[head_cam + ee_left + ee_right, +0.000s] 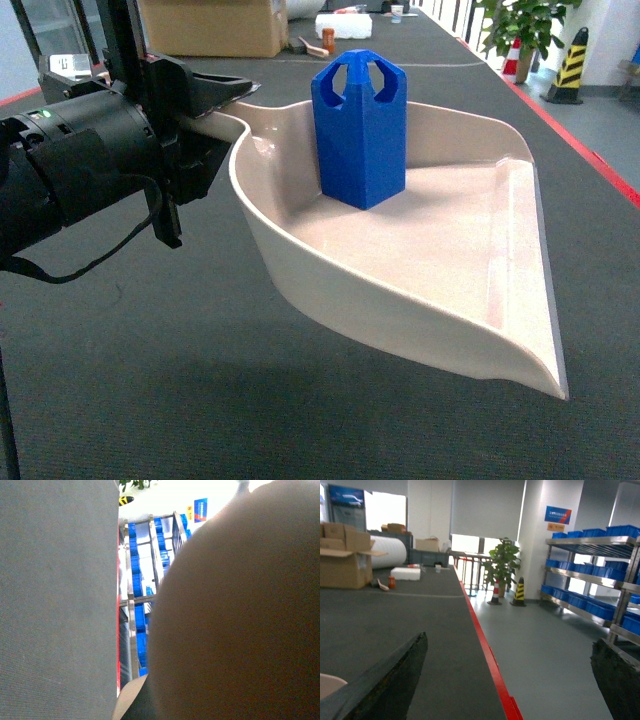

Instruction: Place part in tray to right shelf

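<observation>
Left gripper (205, 118) closed on the handle of the tray (330, 270), black fingers clamped above and below the beige stem where it meets the curved back wall; tray appears lifted clear of the dark table (150, 380), judging by the shadow spread beneath its underside, tilted with the flat front lip toward the lower right. Standing upright inside, close to the back wall: the part (360, 125), bright blue, handle loop on top, resting on the tray floor and touching nothing else. From the left wrist view, mostly the tray's rounded underside filling the frame, plus a strip of table and a sliver of steel racking with blue crates (140, 625) beyond.

Right gripper (510, 675) spread wide, its two dark fingers at the lower corners of its own view, nothing between them; not visible from the head camera. Past it, the red table edge (485, 645), grey floor, and steel shelving (585, 575) loaded with blue crates at the far right; cannot tell whether the roller rack meant as the right shelf is among it.

Judged progress: part already loaded, tray gripped and raised. Left to do: carry over to the shelf on the right, set down, release. Risk worth noting: tall narrow part, free-standing, likely to tip if the tray tilts further
</observation>
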